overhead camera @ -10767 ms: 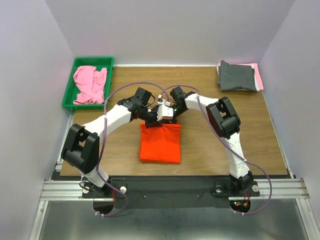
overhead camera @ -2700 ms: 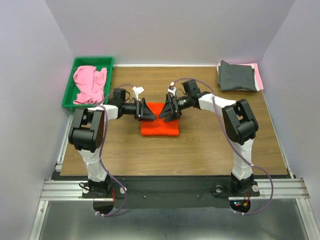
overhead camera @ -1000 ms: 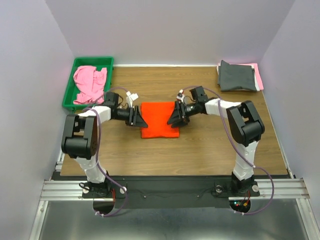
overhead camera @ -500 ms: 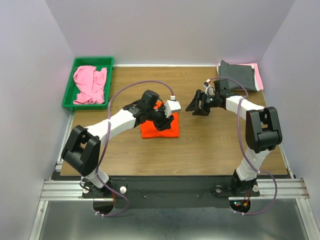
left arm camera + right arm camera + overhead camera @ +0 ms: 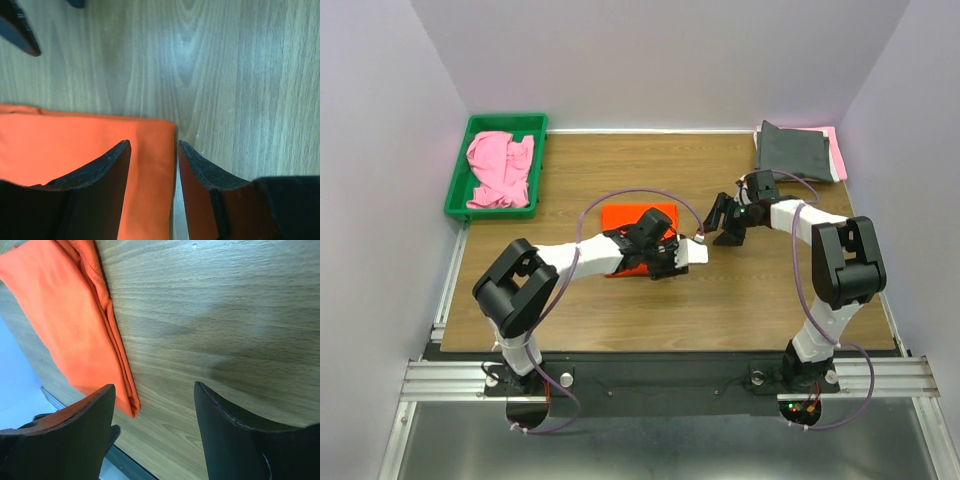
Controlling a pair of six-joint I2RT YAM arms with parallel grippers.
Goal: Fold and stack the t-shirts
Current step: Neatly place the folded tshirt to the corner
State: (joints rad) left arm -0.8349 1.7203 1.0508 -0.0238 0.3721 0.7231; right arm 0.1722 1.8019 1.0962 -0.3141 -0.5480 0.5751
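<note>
My left gripper is open, astride the right edge of the orange t-shirt, after crossing from its left side. My right gripper, open also, has backed onto bare table. So I judge the folding finished, stacking next. The shirt lies mid-table, nearly square, slightly longer left-to-right, layered edge facing right.

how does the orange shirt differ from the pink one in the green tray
The orange t-shirt is folded into a flat rectangle; the pink t-shirt is a crumpled heap. The orange one lies on the bare table, the pink one inside the green tray. The left gripper hangs open over the orange one's edge; no gripper is near the pink one. Both are plain soft cloth.
</note>
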